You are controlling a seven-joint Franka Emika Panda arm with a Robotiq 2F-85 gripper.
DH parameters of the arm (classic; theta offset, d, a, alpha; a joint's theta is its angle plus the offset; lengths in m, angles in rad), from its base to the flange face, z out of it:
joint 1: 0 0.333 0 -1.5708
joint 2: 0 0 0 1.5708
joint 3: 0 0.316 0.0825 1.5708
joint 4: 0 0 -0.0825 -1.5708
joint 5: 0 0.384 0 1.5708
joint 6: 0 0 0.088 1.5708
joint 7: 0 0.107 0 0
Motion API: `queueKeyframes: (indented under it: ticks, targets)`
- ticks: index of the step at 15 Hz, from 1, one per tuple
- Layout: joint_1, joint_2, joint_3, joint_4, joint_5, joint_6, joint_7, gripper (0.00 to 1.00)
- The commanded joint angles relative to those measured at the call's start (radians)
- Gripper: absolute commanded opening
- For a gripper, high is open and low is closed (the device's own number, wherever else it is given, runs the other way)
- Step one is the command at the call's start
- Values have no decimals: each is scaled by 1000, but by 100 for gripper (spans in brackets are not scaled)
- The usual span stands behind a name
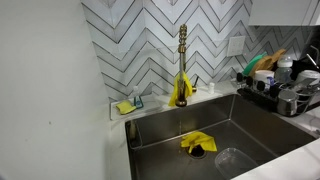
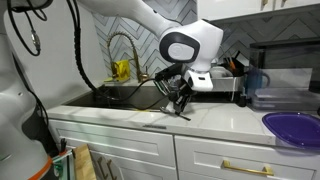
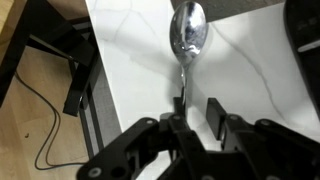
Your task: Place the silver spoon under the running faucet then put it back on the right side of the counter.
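On the white countertop (image 3: 250,70) beside the sink, the silver spoon (image 3: 186,35) lies flat, bowl away from the wrist. Over its handle hangs the gripper (image 3: 197,108), fingers parted and astride it, seemingly lined up to pinch. Its destination, the faucet (image 1: 182,62), stands well apart.

The white, flat stone countertop (image 2: 215,118) with faint grey veining frames the deep stainless-steel sink basin (image 1: 250,125). In the wrist view, the shiny silver metal spoon (image 3: 186,35) lies on the white surface (image 3: 130,60), bowl away from the camera. In an exterior view, a round purple plastic plate (image 2: 295,128) rests on the countertop near its edge.
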Motion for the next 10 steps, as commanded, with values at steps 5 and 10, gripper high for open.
queueKeyframes:
  ticks: [5, 10]
  targets:
    - [13, 4, 3, -13, 13, 28, 2, 57]
    - [11, 3, 0, -12, 14, 28, 3, 95]
